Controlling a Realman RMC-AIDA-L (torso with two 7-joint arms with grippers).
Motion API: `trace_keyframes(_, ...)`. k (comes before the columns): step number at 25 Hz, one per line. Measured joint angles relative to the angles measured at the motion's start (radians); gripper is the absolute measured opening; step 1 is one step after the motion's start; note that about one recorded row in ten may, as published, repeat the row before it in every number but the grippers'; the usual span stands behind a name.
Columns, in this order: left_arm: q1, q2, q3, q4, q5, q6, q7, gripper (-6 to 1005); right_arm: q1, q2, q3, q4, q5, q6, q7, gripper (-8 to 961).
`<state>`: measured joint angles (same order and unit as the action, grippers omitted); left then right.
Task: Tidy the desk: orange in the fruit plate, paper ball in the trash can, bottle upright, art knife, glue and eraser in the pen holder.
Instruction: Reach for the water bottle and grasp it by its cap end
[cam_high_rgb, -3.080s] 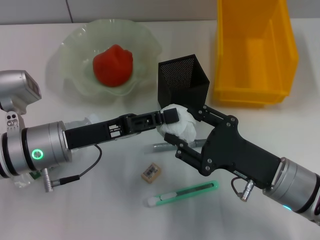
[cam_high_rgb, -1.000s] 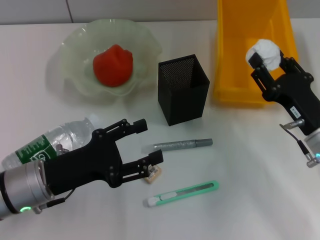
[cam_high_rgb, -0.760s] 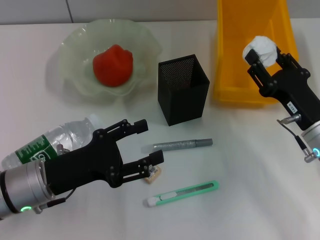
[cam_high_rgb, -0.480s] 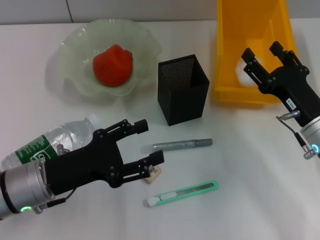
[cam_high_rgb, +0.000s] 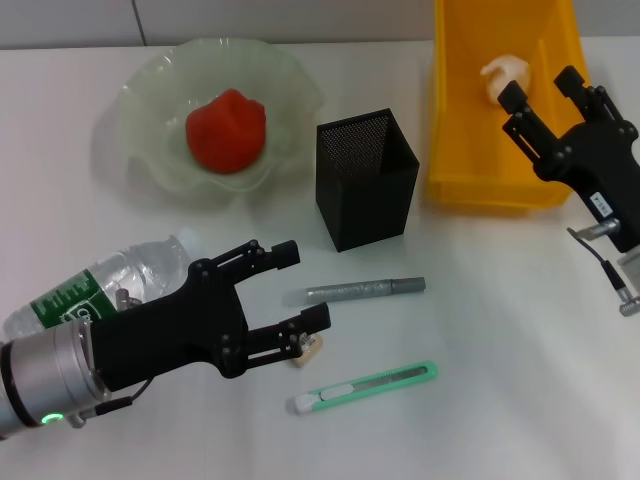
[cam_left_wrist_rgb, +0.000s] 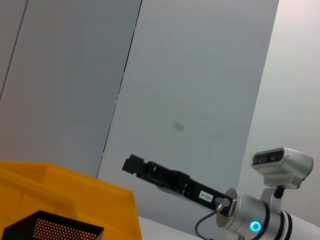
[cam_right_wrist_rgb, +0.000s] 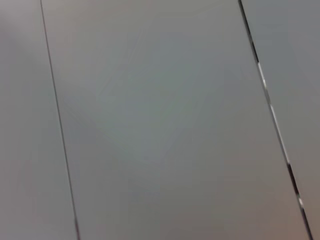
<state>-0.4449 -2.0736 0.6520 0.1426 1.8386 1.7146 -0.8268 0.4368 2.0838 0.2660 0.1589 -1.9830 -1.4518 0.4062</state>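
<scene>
Resting crumpled paper ball (cam_high_rgb: 503, 74), yellow bin (cam_high_rgb: 470, 150)

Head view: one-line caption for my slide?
Paper ball lies in the yellow bin; open right pincer above it, open left pincer over the eraser.

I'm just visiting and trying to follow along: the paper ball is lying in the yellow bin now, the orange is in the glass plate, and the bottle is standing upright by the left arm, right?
Not quite. In the head view the bottle lies on its side beside the left gripper, not upright. The rest holds: the paper ball rests inside the yellow bin, and the orange sits in the glass plate.
</scene>
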Motion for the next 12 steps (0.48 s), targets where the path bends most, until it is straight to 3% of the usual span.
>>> trace_keyframes(5,0.002,0.004,-0.002,0.010,-0.003,0.012,0.000,804,-0.021,-0.003,-0.047,-0.110,-0.068,-0.144,0.202,781)
trace_keyframes(8,0.006,0.007,-0.004,0.044,-0.003,0.008,0.000,804,-0.030,-0.005,-0.137,-0.286,-0.156,-0.309,0.421,782)
trace_keyframes(12,0.008,0.008,-0.004,0.066,-0.002,0.002,0.000,804,-0.047,-0.005,-0.204,-0.374,-0.173,-0.381,0.457,782)
